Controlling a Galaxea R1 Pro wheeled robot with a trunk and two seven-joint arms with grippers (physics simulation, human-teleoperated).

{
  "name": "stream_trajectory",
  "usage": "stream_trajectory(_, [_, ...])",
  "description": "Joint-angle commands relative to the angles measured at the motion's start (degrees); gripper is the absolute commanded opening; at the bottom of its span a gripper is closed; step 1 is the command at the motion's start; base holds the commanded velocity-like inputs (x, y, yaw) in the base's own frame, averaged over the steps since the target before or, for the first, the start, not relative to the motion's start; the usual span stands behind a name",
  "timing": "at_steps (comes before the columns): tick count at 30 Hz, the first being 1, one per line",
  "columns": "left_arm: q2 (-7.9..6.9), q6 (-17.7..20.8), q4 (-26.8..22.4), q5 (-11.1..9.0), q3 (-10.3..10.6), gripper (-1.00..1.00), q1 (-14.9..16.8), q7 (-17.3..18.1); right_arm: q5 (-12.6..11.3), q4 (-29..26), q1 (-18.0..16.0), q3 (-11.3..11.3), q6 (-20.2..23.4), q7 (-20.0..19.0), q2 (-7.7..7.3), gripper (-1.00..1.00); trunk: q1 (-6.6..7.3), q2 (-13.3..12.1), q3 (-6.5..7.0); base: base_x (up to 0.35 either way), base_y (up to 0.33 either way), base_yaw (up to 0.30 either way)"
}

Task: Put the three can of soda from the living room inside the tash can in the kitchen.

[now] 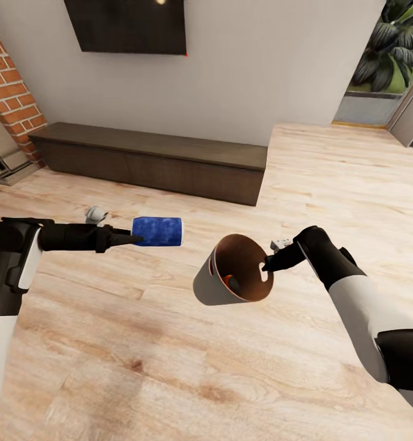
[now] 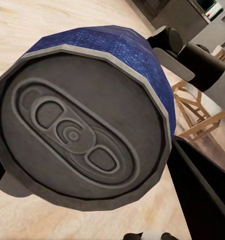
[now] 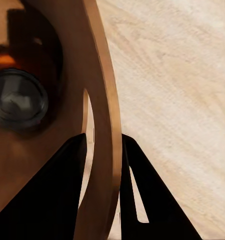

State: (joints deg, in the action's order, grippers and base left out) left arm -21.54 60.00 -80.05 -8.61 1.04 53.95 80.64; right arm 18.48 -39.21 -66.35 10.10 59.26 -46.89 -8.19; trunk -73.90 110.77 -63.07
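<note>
The blue soda can (image 1: pixel 158 231) lies sideways in my left fingers (image 1: pixel 133 237), held off the wood floor (image 1: pixel 169 367) just to the left of the trash can (image 1: pixel 215 282) and a little beyond its mouth; in the left wrist view its grey pull-tab end (image 2: pixel 75 132) faces the camera with a dark finger (image 2: pixel 202 195) alongside it, so I count those fingers as closed on the can. The trash can is my landmark: it hangs tilted, its coppery inside turned toward me, and my right fingers (image 1: pixel 268 264) pinch its rim at a handle slot on its right side. The right wrist view shows the rim's wall (image 3: pixel 105 100) running between the two dark fingers (image 3: pixel 52 195), so that grip is firm on the bin. Deep inside the bin sits an orange can (image 1: pixel 230 283), its grey end (image 3: pixel 17 97) showing near the bottom. Beyond the bin to the left the small grey object (image 1: pixel 96 214) is part of my left gripper. Farther behind the bin stand the low dark cabinet (image 1: pixel 151 160) and the wall. As I judge it, I am loading the second can. The next move calls for swinging the blue can rightward over the bin's open mouth, or tipping the mouth toward it, and letting go only once the can is clearly past the rim, so it drops in rather than glancing off.
</note>
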Motion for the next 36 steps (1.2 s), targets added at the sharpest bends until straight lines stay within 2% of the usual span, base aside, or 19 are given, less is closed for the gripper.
stream_trajectory(1, [0.00, 0.0, 0.0, 0.0, 0.0, -1.00, 0.0, 0.3, -2.0, 0.7, -0.3, 0.2, 0.7, -0.5, 0.03, -1.00, 0.00, 0.0, 0.01, 0.000, 0.000, 0.000])
stream_trajectory(3, [0.02, 0.0, 0.0, 0.0, 0.0, -1.00, 0.0, 0.5, -2.0, 1.5, -0.4, 0.9, 0.7, -0.5, 0.06, -1.00, 0.00, 0.0, 0.01, 0.000, 0.000, 0.000])
stream_trajectory(5, [0.10, 0.0, 0.0, -0.1, 0.0, -1.00, 0.0, 0.9, -2.0, 2.9, -0.6, 2.5, 0.7, -0.5, 0.08, -1.00, 0.00, 0.0, 0.01, 0.000, 0.000, 0.000])
stream_trajectory(7, [0.25, 0.0, 0.0, 0.0, 0.0, -1.00, 0.1, 1.0, -1.9, 3.8, -0.7, 4.4, 0.7, -0.2, 0.27, -1.00, 0.00, 0.0, 0.01, 0.000, 0.000, 0.000])
stream_trajectory(8, [0.38, 0.0, 0.1, 0.0, 0.0, -1.00, 0.2, 1.0, -1.8, 4.6, -0.7, 6.6, 0.7, 0.1, 0.47, -1.00, 0.00, 0.0, 0.01, 0.000, 0.000, 0.000])
stream_trajectory(11, [0.56, 0.0, 0.2, 0.0, 0.0, -1.00, 0.2, 1.0, -1.8, 5.5, -0.7, 9.6, 0.7, 0.5, 0.69, -1.00, 0.00, 0.0, 0.01, 0.000, 0.000, 0.000])
stream_trajectory(16, [1.30, 0.0, 0.3, 0.1, 0.0, -1.00, 0.3, 0.7, -1.7, 6.1, -0.7, 12.1, 0.7, 0.7, 1.06, -1.00, 0.00, 0.0, 0.01, 0.000, 0.000, 0.000])
stream_trajectory(19, [2.28, 0.0, 0.9, 0.2, 0.2, -1.00, 0.3, 0.1, -1.7, 6.3, -0.7, 13.1, 0.7, 1.2, 1.40, -1.00, 0.00, 0.0, 0.01, 0.000, 0.000, 0.000])
stream_trajectory(20, [2.84, 0.0, 1.4, 0.3, 0.5, -1.00, 0.3, -0.5, -1.7, 6.4, -0.7, 13.3, 0.7, 1.5, 1.51, -1.00, 0.00, 0.0, 0.01, 0.000, 0.000, 0.000])
stream_trajectory(21, [4.20, 0.0, 3.0, 0.4, 1.2, -1.00, 0.4, -2.4, -1.8, 6.5, -0.7, 13.7, 0.7, 2.4, 1.78, -1.00, 0.00, 0.0, 0.01, 0.000, 0.000, 0.000])
stream_trajectory(22, [4.96, 0.0, 4.0, 0.4, 1.6, -1.00, 0.4, -3.3, -1.8, 6.5, -0.7, 13.8, 0.7, 2.8, 1.90, -1.00, 0.00, 0.0, 0.01, 0.000, 0.000, 0.000])
stream_trajectory(23, [6.60, 0.0, 6.3, 0.4, 2.3, -1.00, 0.4, -5.1, -1.8, 6.6, -0.7, 14.0, 0.7, 3.3, 2.08, -1.00, 0.00, 0.0, 0.01, 0.000, 0.000, 0.000])
stream_trajectory(26, [9.05, 0.0, 9.8, 0.5, 3.0, -1.00, 0.4, -7.2, -1.8, 6.6, -0.7, 14.2, 0.7, 3.8, 2.23, -1.00, 0.00, 0.0, 0.01, 0.000, 0.000, 0.000])
stream_trajectory(27, [10.55, 0.0, 11.8, 0.5, 3.3, -1.00, 0.6, -8.4, -1.9, 6.7, -0.7, 14.2, 0.7, 4.1, 2.30, -1.00, 0.00, 0.0, 0.01, 0.000, 0.000, 0.000])
stream_trajectory(30, [12.56, 0.0, 13.7, 0.5, 4.0, -1.00, 1.0, -10.5, -1.8, 6.7, -0.7, 14.3, 0.7, 4.2, 2.58, -1.00, 0.00, 0.0, 0.01, 0.000, 0.000, 0.000])
stream_trajectory(32, [14.67, 0.0, 15.0, 0.5, 6.3, -1.00, 1.4, -13.8, -1.8, 6.7, -0.7, 14.3, 0.7, 4.4, 2.92, -1.00, 0.00, 0.0, 0.01, 0.000, 0.000, 0.000])
stream_trajectory(36, [16.43, 0.0, 17.1, 0.5, 8.8, -1.00, 1.6, -16.3, -1.8, 6.7, -0.7, 14.3, 0.7, 4.5, 3.19, -1.00, 0.00, 0.0, 0.01, 0.000, 0.000, 0.000])
